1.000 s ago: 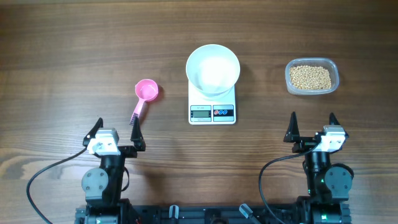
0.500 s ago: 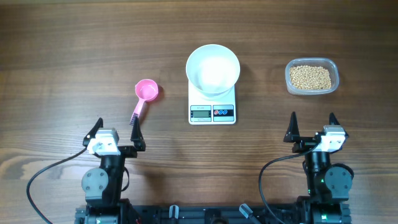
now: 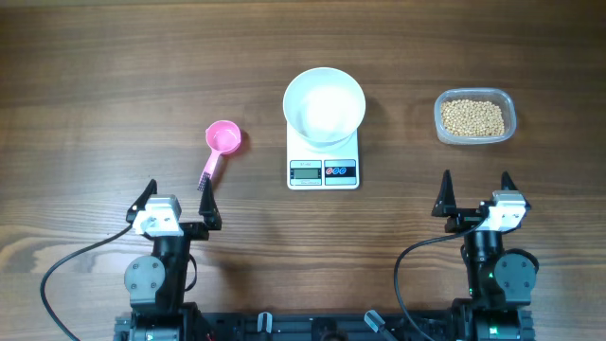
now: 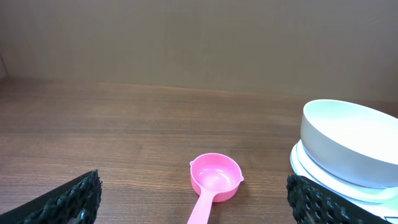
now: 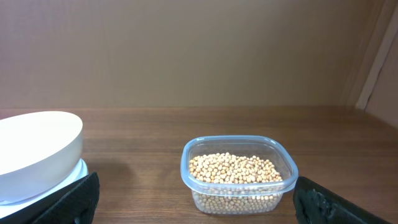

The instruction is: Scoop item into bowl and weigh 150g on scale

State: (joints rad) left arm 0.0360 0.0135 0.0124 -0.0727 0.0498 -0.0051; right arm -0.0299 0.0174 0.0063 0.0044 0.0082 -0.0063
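my small pink plastic scoop (image 3: 214, 159) lies flat on the dark brown wooden table (image 3: 114, 76), its round cup on the far side and open side up. its thin handle runs back toward the near edge, slanting a little left. well off to the right my clear plastic tub with rounded corners (image 3: 512, 112) sits upright and open-topped on the same wood. a plain brown wall (image 4: 186, 37) rises behind the table.
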